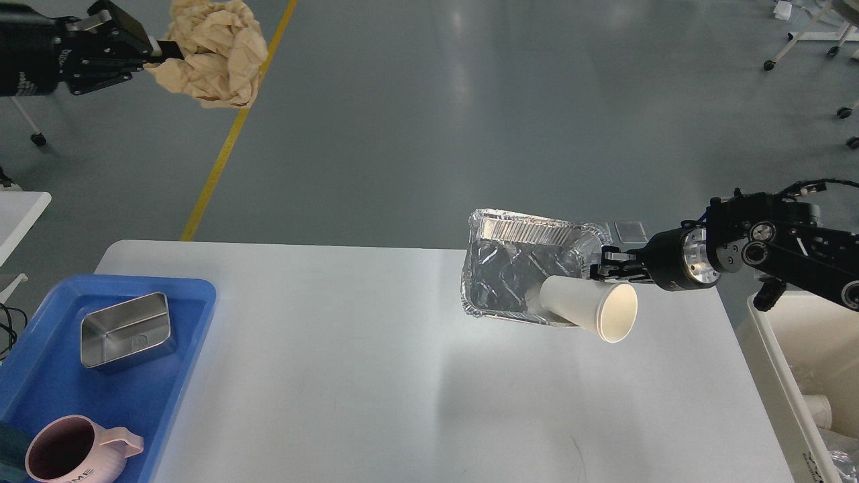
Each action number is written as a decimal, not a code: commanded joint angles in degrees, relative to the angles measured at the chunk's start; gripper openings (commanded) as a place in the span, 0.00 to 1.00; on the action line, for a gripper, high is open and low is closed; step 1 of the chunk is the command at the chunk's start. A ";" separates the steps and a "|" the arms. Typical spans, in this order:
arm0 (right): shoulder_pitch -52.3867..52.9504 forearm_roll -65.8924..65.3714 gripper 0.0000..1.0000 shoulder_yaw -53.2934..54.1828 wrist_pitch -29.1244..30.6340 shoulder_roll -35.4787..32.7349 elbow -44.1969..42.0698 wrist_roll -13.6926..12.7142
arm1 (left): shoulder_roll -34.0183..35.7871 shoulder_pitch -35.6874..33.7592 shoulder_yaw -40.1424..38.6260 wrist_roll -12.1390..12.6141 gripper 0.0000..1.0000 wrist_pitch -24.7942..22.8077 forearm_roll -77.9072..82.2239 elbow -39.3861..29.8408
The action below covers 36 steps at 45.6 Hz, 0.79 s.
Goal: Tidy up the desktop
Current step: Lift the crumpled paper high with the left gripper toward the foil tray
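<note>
Head view: the left jaws (161, 50) are clenched on a crumpled wad of tan paper (213, 54), held high over the floor beyond the table (376, 376). The right jaws (600, 267) grip the rim of a foil tray (517, 268), tilted, with a white paper cup (590, 308) lying in it, mouth outward. Far below the left jaws, a blue tray (40, 376) holds a steel tin (127, 330) and a pink mug (74, 453). Under the right arm stands a white bin (778, 362).

Black arms, silver wrist collar (694, 258)
</note>
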 commanded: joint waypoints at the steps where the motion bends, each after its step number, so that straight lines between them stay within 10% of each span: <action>1: 0.02 0.00 0.00 0.00 0.00 0.00 0.08 0.00 | -7.24 -7.59 7.48 -0.04 0.00 0.00 0.18 5.68; 36: 2.12 0.00 0.00 -0.44 1.05 4.40 -1.86 -0.09 | -38.62 -12.08 22.60 1.37 0.00 7.45 0.36 16.32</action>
